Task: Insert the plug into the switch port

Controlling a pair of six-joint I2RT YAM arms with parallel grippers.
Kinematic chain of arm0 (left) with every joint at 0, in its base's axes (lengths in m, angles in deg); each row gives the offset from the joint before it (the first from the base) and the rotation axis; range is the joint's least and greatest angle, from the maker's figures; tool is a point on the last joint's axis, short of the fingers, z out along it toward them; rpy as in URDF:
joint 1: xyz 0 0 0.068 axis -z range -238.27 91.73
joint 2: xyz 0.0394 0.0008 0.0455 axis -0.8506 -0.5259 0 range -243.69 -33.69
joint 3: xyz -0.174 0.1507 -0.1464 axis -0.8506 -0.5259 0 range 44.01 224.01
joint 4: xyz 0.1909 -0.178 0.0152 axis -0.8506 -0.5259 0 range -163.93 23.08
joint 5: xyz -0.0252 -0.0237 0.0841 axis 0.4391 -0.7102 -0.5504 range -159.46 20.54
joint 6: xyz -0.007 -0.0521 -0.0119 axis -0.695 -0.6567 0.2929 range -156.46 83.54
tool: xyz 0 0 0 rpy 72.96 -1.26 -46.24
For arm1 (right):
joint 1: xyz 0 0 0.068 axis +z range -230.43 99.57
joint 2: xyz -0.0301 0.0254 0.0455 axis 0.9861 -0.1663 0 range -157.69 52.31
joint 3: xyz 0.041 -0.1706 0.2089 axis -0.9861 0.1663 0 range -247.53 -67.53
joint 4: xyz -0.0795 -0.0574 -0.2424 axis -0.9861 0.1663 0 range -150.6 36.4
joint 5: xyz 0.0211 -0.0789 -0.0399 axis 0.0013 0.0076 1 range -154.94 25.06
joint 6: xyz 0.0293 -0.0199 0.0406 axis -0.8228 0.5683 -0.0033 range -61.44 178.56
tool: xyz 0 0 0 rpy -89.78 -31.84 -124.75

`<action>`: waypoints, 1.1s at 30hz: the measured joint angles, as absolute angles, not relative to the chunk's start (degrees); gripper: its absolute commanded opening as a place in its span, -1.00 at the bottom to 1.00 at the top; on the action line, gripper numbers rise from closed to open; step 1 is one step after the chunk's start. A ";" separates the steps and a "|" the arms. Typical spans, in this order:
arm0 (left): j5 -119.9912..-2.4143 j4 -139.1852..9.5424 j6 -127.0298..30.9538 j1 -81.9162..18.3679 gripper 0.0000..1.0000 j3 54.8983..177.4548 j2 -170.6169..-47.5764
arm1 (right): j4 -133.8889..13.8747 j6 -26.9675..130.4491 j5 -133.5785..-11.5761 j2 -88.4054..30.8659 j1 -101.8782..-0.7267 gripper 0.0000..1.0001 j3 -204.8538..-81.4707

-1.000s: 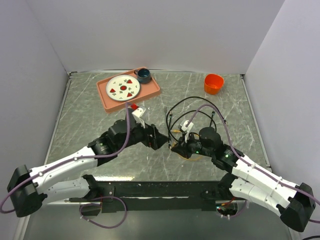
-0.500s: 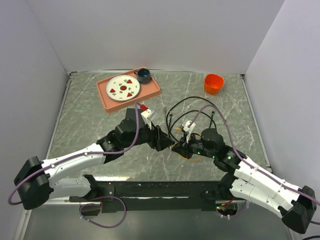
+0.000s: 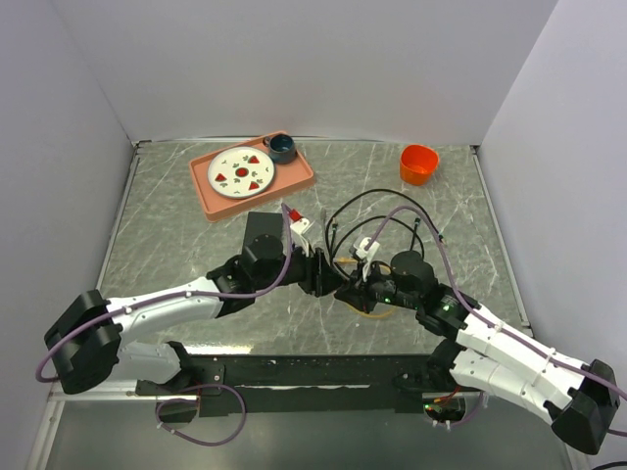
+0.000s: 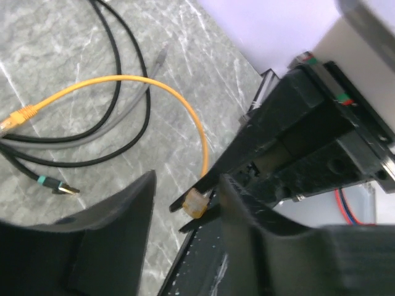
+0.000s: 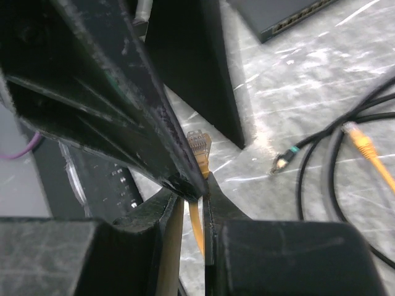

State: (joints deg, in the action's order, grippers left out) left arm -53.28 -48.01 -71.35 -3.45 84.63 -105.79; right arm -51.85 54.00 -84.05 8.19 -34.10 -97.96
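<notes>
Reaches further right than a second ago with the left hand (image 4: 188, 185), now tip to tip with the right hand (image 5: 192, 200) over the middle of the bench (image 3: 176, 215). Stands with left fingers part-way apart, one on each side of the plug (image 5: 199, 147); cannot tell whether either touches it. Grips the plug narrowly in the right hand, by the orange cable (image 4: 154, 83) just behind it, plug pointing up clear of the fingertips. Shows the switch (image 5: 290, 15) flat on the bench beyond the left fingers, socket row facing the plug, apart from it; partly hidden in the overhead view. Looks grey and marbled across the bench top, with black cables (image 4: 123, 61) looped beside the hands. Carries a salmon tray (image 3: 299, 181) far left with a patterned plate (image 3: 241, 171) and dark cup (image 3: 282, 148), an orange cup (image 3: 418, 164) far right. Closes in with plain pale walls (image 3: 294, 69) on three sides.
</notes>
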 measured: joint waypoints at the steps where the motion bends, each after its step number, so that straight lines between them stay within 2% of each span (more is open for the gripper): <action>1: -53.63 -48.07 -71.42 -3.49 0.30 84.63 -105.94 | -51.72 54.00 -84.09 8.17 -34.04 -1.00 -97.96; 9: -58.98 -50.02 -70.26 -2.59 0.41 83.32 -100.47 | -52.07 55.68 -87.94 10.47 -33.99 -1.00 -97.16; 16: -63.60 -50.02 -66.11 -2.40 0.79 78.03 -86.25 | -52.42 58.30 -91.53 17.53 -34.02 -1.00 -95.14; 21: -58.50 -50.11 -60.40 -2.40 0.70 76.52 -81.37 | -52.20 60.88 -98.32 18.16 -34.02 -1.00 -95.19; 27: -47.75 -52.16 -55.44 -2.42 0.67 78.07 -83.49 | -53.40 61.39 -112.29 17.48 -34.02 -1.00 -95.80; 33: -36.21 -50.72 -53.63 -2.40 0.51 78.09 -83.86 | -54.06 61.19 -124.97 16.85 -34.02 -1.00 -99.58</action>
State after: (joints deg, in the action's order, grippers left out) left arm -36.21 -50.72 -53.63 -2.40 78.09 -83.86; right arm -54.06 61.19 -124.97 16.85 -34.02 -99.58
